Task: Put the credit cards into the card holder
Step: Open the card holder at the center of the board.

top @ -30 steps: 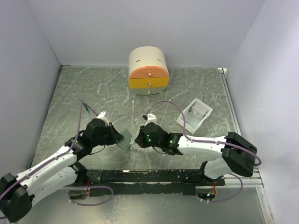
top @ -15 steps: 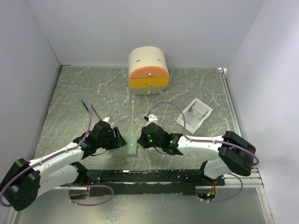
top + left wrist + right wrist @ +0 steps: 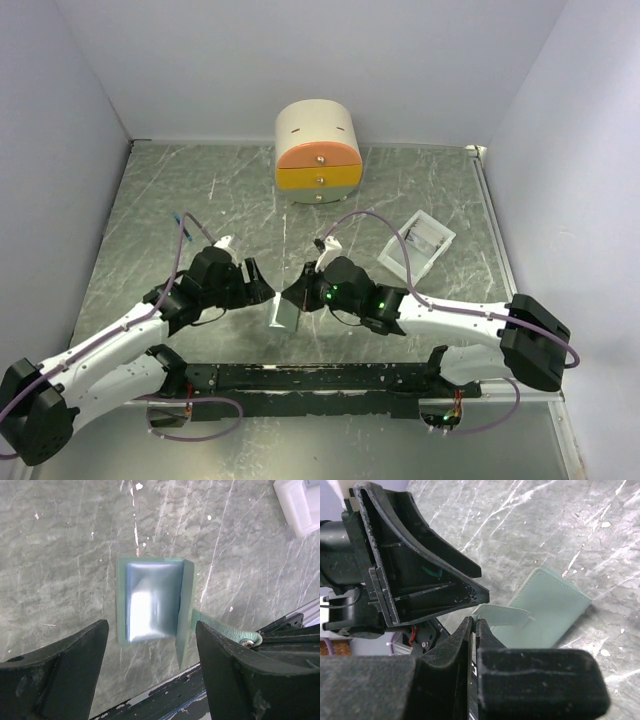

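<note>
The grey-green card holder [image 3: 286, 313] lies open on the table between my two grippers. Its pale blue pocket [image 3: 150, 601] faces up and its cover flap [image 3: 185, 607] stands on edge. My left gripper [image 3: 258, 284] hovers just left of it, jaws open wide and empty, the card holder [image 3: 121, 600] showing between the fingers. My right gripper [image 3: 298, 294] is shut on the holder's strap tab [image 3: 501, 615], and the strap [image 3: 220, 628] runs from the flap to it. What look like the credit cards [image 3: 426, 238] lie in the white tray [image 3: 398, 262].
A round cream-and-orange drawer box [image 3: 318, 152] stands at the back centre. The white tray sits behind the right arm, and its corner [image 3: 295, 510] shows in the left wrist view. White walls close in the table. The black rail [image 3: 310, 378] runs along the near edge.
My left gripper has opened and let go of the card holder. The holder, held upright between both grippers before, now lies open on the table with only the right gripper on it.
</note>
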